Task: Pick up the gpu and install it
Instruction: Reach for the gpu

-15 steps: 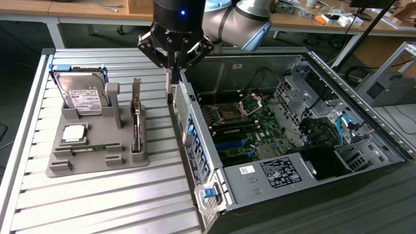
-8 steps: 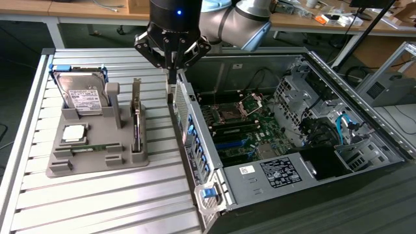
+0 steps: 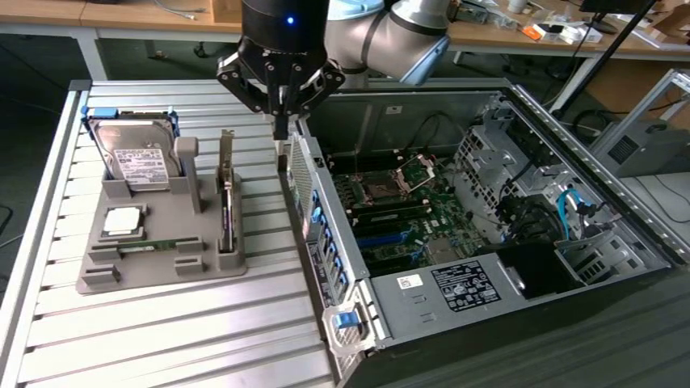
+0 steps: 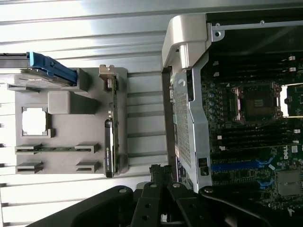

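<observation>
Gripper (image 3: 283, 131): jaws clenched on nothing, hanging over the side wall of the open computer case (image 3: 485, 242).
Gpu (image 3: 225, 206): standing on edge in the gray holder (image 3: 151, 271), in the slot nearest the case, apart from the gripper.
Hard drive (image 3: 140, 158): upright in the same holder.
Holder sits on the slatted bench (image 3: 161, 343).

The thin dark circuit card with a silver end bracket (image 3: 226, 202) stands on edge in the grey moulded holder (image 3: 161, 271) just beside and below the black gripper (image 3: 283, 136). It shows little more than its upper rim, so its faces are hidden. Farther from the gripper, the print on the silver hard drive's white label (image 3: 140, 166) is too small to read. The open grey computer case (image 3: 356, 323) is cut off by the exterior view's lower edge.
</observation>
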